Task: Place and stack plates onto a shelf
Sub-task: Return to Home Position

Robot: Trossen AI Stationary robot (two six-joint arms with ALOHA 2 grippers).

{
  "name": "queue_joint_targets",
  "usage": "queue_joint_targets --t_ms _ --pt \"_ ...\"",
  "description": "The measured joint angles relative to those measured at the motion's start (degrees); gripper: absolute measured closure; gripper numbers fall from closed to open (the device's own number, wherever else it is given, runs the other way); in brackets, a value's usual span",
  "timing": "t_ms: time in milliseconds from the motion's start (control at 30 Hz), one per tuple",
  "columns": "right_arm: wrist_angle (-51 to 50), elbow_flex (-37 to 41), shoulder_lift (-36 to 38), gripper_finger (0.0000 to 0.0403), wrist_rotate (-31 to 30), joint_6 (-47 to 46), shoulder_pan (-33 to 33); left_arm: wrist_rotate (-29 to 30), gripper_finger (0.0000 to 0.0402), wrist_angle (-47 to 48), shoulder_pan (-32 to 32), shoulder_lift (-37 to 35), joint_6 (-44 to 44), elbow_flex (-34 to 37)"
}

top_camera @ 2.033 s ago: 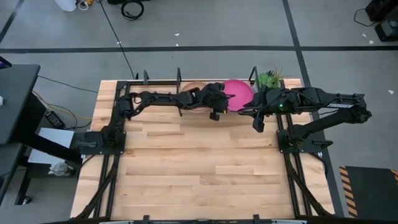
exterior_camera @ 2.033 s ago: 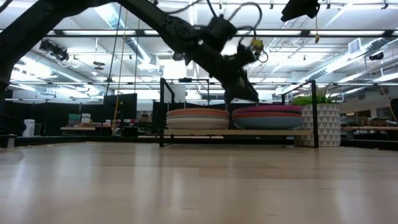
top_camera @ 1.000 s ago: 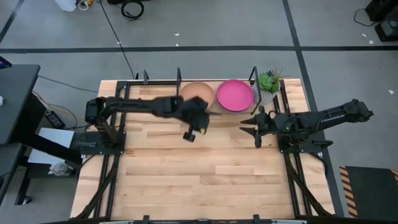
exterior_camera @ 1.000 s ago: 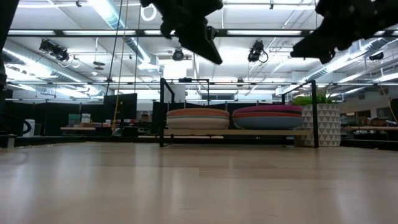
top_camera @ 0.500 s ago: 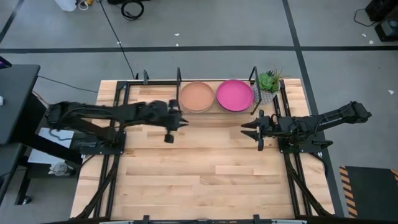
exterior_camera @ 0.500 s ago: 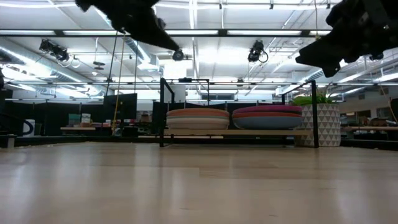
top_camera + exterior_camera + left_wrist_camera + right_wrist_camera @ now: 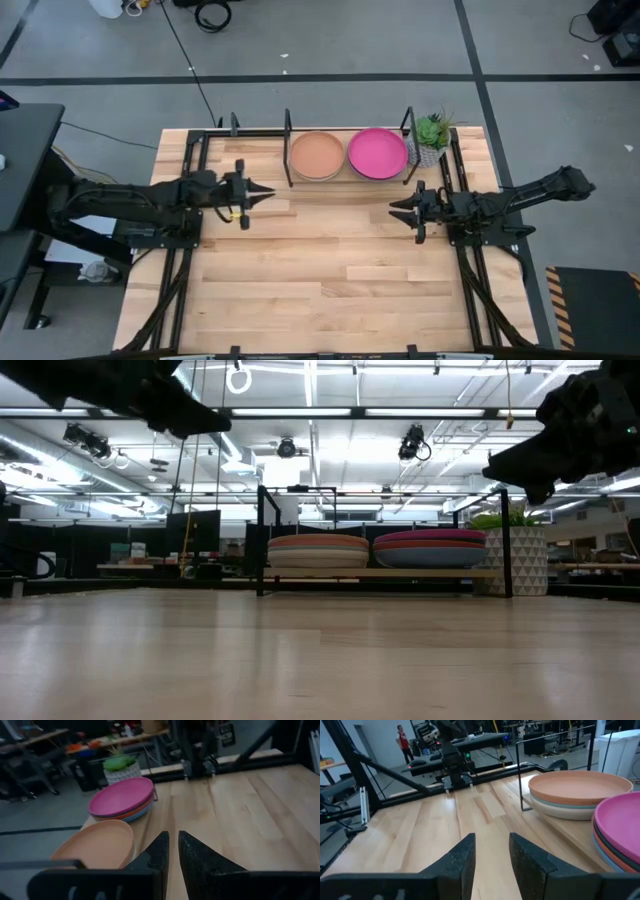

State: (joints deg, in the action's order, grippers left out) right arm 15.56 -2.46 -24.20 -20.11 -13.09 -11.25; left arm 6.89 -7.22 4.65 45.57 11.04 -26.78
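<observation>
Fingers (image 7: 159, 852) of the left gripper (image 7: 256, 192) nearly pressed together; on the right gripper (image 7: 398, 207), slightly spread. Both empty, apart from the plates (image 7: 377, 152) stacked on the shelf (image 7: 288, 125). A stray swing could topple a stack.

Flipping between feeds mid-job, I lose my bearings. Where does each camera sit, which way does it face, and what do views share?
High view: above the table, straight down; both arms, left gripper and right gripper clear of the shelf.
Low view: table-top height, level across toward the shelf; arms at top corners.
Left wrist view: on that wrist, past its own fingers toward the pink plate and peach plate.
Right wrist view: on that wrist, past its own fingers, same plates from the opposite side.
Shared: all four show both plates.
</observation>
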Motion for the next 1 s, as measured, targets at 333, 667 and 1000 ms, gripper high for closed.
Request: queue_joint_targets --t_ms 333,667,1000 --pt "1.39 2.12 1.15 0.0278 -1.28 0.86 0.07 5.35 0.0354 -6.28 0.00 -12.41 -3.68 12.18" --pt "1.14 2.12 1.39 0.0278 -1.32 5.31 0.07 8.56 0.0354 -10.61 0.02 -22.33 -5.03 21.03" --pt "10.03 2.12 1.35 0.0278 -4.73 23.75 0.07 16.41 0.0361 -11.64 -2.88 -26.09 -4.36 26.27"
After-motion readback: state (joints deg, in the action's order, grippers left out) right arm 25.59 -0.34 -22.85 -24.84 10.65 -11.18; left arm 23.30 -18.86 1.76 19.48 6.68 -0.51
